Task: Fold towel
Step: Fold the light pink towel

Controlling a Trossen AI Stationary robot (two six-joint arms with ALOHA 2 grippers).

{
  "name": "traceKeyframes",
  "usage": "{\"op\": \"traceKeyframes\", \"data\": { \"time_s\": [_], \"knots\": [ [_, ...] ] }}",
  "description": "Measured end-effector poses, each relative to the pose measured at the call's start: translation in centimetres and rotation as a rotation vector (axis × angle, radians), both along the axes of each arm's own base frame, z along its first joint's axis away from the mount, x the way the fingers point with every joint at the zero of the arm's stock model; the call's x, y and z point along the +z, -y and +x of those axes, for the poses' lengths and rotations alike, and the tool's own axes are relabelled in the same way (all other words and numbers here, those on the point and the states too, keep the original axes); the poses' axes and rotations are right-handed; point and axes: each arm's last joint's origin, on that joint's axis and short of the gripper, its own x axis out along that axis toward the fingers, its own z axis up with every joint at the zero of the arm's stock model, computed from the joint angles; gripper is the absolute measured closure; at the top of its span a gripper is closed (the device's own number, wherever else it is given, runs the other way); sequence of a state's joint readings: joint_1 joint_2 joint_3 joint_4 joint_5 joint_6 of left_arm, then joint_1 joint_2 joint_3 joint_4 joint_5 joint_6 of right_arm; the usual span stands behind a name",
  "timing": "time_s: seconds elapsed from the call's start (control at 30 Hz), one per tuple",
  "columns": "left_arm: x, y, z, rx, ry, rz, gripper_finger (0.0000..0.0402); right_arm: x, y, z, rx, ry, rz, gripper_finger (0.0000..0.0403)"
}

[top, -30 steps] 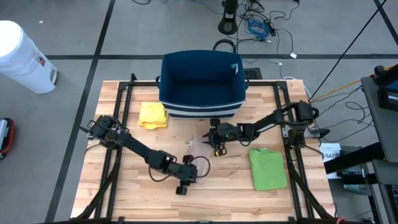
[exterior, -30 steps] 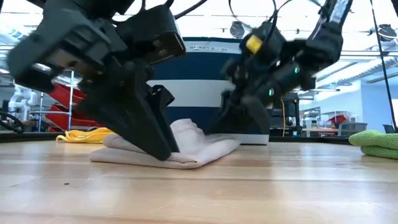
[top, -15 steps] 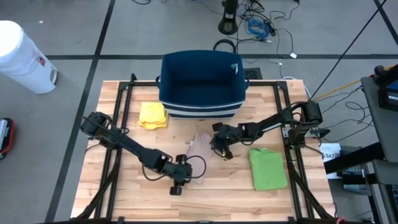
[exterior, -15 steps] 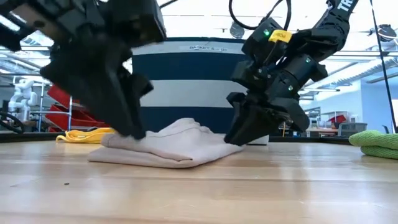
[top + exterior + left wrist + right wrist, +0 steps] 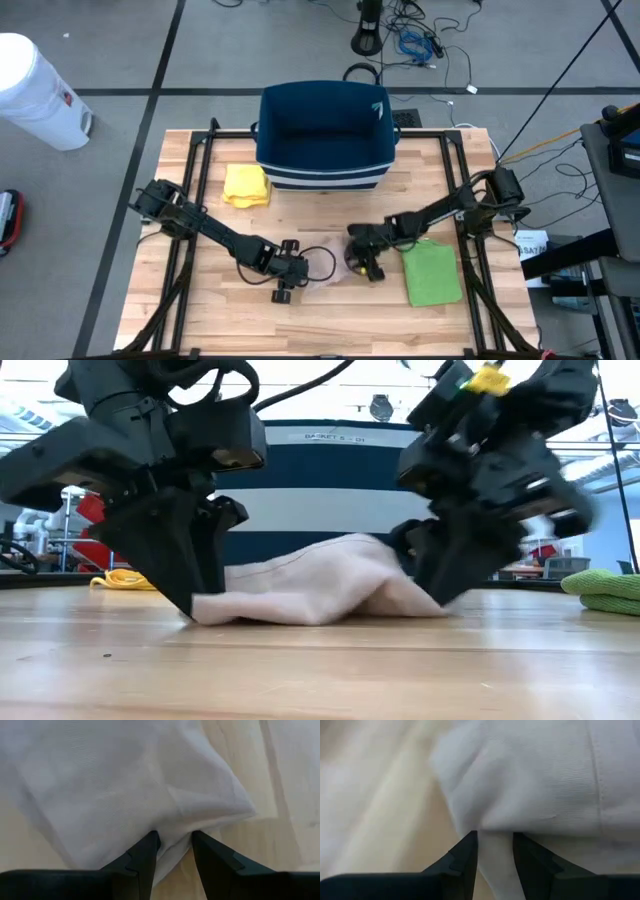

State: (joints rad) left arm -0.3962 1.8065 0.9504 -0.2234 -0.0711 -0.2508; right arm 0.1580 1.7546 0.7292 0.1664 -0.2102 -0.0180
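Both end effectors [image 5: 195, 605] [image 5: 440, 595] clamped on towel [image 5: 320, 592]

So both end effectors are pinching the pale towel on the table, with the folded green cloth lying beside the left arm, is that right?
Not quite: the folded green cloth lies beside the right arm, as the high view shows. The rest holds: the left end effector and right end effector each pinch the pale towel on the table.

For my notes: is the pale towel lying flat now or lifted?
Partly lifted. Both grippers, left and right, pinch the towel at its ends; its middle humps above the table.
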Motion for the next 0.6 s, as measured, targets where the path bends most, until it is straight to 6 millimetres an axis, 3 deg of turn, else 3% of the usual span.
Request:
{"op": "traceKeyframes", "data": {
  "time_s": [0.27,0.43,0.6],
  "knots": [
    [0.4,-0.5,-1.0,-0.052,-0.076,0.060,0.0264,0.4,-4.7,-1.6,0.085,-0.078,0.119,0.0291],
    [0.9,-0.5,-1.4,-0.065,-0.082,0.060,0.0264,1.5,-5.8,-2.4,0.084,-0.088,0.149,0.0291],
    [1.5,0.1,-1.4,-0.117,-0.079,0.067,0.0264,4.0,-6.2,-3.3,0.062,-0.010,0.088,0.0291]
  ]
}}
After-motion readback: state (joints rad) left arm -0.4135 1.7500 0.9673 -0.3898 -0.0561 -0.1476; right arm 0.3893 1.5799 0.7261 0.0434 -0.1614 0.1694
